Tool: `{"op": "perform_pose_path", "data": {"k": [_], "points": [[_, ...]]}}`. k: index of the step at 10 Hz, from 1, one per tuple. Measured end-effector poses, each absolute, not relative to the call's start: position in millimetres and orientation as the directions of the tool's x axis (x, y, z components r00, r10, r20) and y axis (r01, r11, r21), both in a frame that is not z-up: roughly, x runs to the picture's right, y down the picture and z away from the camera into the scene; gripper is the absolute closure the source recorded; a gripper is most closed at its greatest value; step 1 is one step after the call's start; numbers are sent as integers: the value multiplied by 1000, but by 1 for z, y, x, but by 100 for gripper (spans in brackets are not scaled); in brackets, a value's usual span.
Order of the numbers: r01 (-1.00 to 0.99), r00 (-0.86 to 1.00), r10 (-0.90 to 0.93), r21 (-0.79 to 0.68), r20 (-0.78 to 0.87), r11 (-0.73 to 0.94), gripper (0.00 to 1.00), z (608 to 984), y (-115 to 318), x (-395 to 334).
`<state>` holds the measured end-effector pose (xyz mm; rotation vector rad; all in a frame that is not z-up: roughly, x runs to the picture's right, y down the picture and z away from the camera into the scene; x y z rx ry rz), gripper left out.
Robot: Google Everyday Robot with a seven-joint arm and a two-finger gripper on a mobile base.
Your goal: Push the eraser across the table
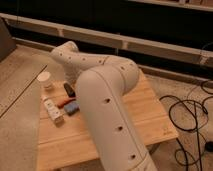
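Note:
The light wooden plank table (pixel 150 112) fills the middle of the camera view. At its left end lie a small blue block (pixel 72 108), which looks like the eraser, and a red-orange thing (pixel 63 102) touching it. My white arm (pixel 107 100) sweeps across the table from the lower right and bends back near the far left corner. A dark thing lies just behind the blue block and red thing. My gripper is hidden by the arm.
A white cup (pixel 45 79) stands at the table's far left corner. A long white box (pixel 52 110) lies along the left edge. Grey speckled floor (pixel 20 105) lies to the left, black cables (pixel 192 120) to the right, and dark shelving behind.

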<state>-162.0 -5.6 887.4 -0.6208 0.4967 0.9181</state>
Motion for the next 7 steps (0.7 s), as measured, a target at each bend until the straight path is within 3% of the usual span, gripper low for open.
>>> {"op": "perform_pose_path", "data": {"k": [4,7], "points": [[-762,613,478,-311,-629,569,88,913,-24,-190],[-680,732,513,-445,-448,582,88,918,-54,-241]]}}
